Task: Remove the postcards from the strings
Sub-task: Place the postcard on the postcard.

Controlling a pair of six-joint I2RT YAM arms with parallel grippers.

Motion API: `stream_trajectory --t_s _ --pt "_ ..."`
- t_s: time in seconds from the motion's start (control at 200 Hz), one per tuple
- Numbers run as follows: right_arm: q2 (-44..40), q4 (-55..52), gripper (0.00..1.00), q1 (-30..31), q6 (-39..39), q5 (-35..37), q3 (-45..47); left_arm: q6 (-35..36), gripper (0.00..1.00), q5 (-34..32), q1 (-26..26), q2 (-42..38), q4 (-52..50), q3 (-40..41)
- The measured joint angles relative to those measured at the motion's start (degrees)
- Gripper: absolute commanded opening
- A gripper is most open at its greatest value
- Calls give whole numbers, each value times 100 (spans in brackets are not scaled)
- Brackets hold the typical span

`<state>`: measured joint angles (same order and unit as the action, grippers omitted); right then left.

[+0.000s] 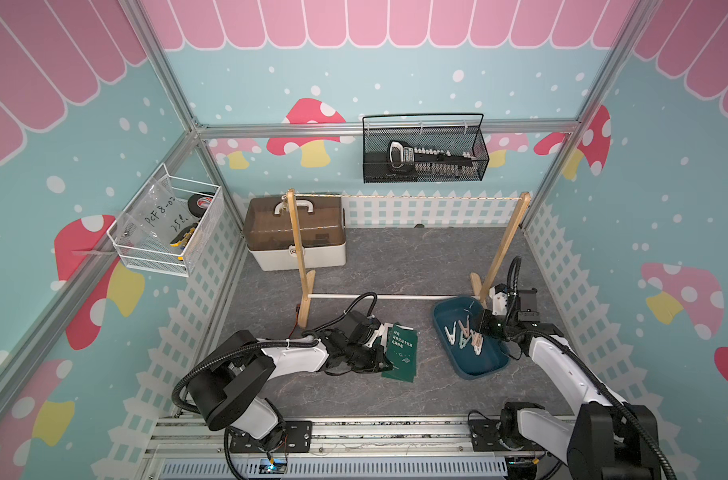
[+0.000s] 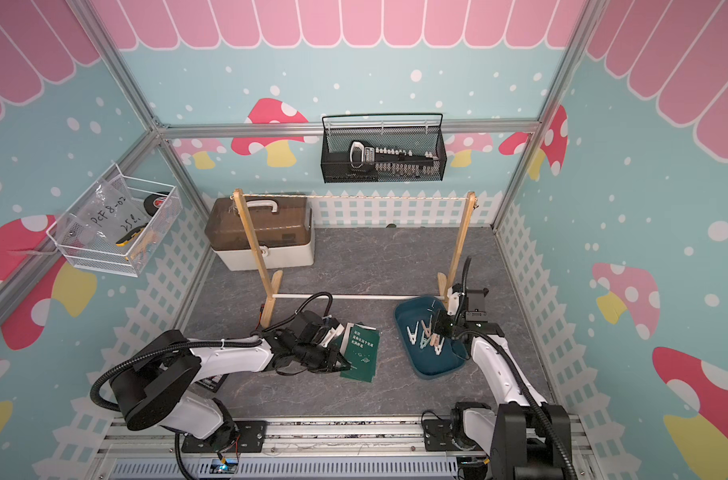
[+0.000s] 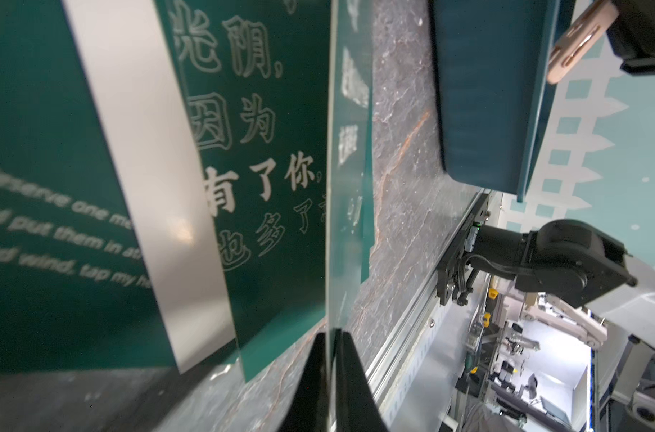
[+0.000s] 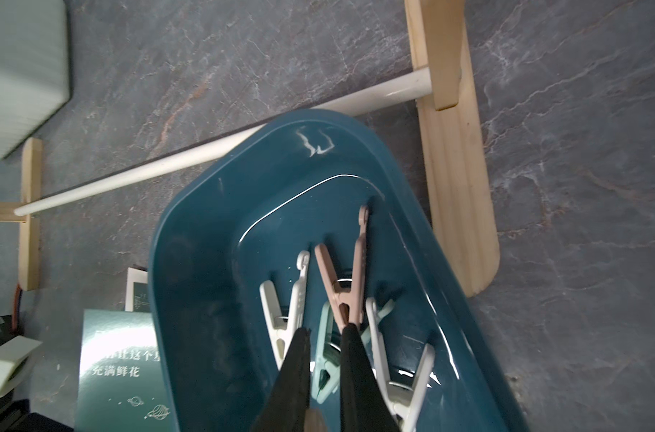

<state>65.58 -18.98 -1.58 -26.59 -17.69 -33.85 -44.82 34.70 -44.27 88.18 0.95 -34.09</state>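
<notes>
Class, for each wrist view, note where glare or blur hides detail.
Left wrist view: a glare patch sits on the white postcard, and the English lines on the green postcard beside it are blurred. Right wrist view: glare washes out some text on a green postcard, and bright reflections streak the blue tray.

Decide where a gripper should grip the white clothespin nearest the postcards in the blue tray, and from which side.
Probably the closed jaw end of the white clothespin, from above: it lies on its side, the walls of the blue tray block a sideways approach, and its splayed legs lie beside other clothespins.
</notes>
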Motion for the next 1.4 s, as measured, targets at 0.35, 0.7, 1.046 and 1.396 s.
stream_trajectory --t_s 0.35,0.7,1.046,1.396 --pt "614 321 14 59 17 293 0 66 53 -387 0 -138 -544 -13" --pt "787 494 21 118 17 378 0 922 59 -2046 0 -1143 -1998 -391" --pt "817 573 46 129 81 337 2 2149 70 -5628 328 -2796 -1047 170" --pt "114 385 64 136 240 326 -79 2874 73 -6957 2444 -3982 590 1316"
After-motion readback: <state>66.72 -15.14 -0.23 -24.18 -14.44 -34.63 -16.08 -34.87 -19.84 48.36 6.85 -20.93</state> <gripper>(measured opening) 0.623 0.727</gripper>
